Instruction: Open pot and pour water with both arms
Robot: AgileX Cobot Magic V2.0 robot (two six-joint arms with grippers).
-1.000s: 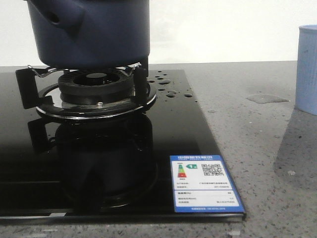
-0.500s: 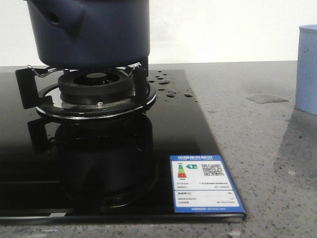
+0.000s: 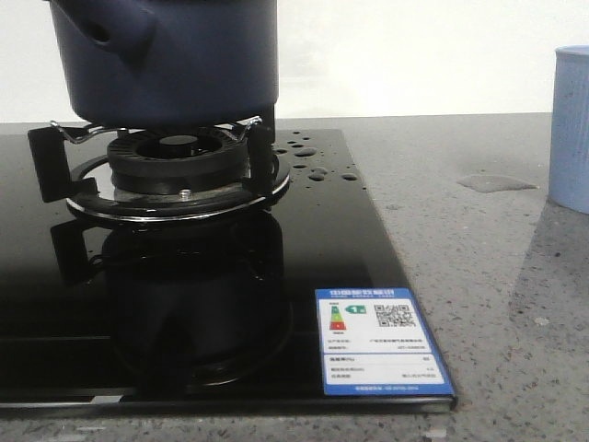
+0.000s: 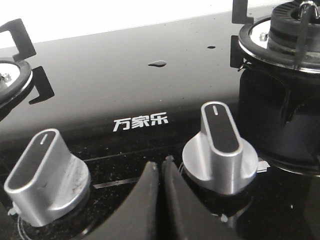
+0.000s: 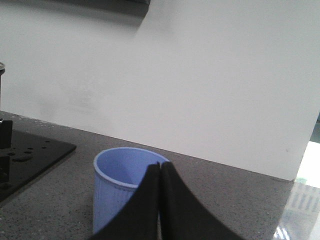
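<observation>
The dark navy pot (image 3: 166, 60) sits on the burner grate (image 3: 166, 161) of the black glass stove (image 3: 350, 249); its stubby side knob (image 3: 110, 32) shows at the upper left and its top is cut off by the frame. My left gripper (image 4: 161, 167) is shut and empty, low over the stove's front between two silver dials (image 4: 220, 147) (image 4: 45, 175). My right gripper (image 5: 160, 166) is shut and empty, in front of a pale blue cup (image 5: 117, 192) on the grey counter. Neither gripper shows in the front view.
Water drops (image 3: 317, 161) lie on the glass right of the burner, and a small puddle (image 3: 497, 183) lies on the counter. The pale blue cup (image 3: 571, 129) stands at the right edge. A blue energy label (image 3: 377, 343) sits at the stove's front right corner.
</observation>
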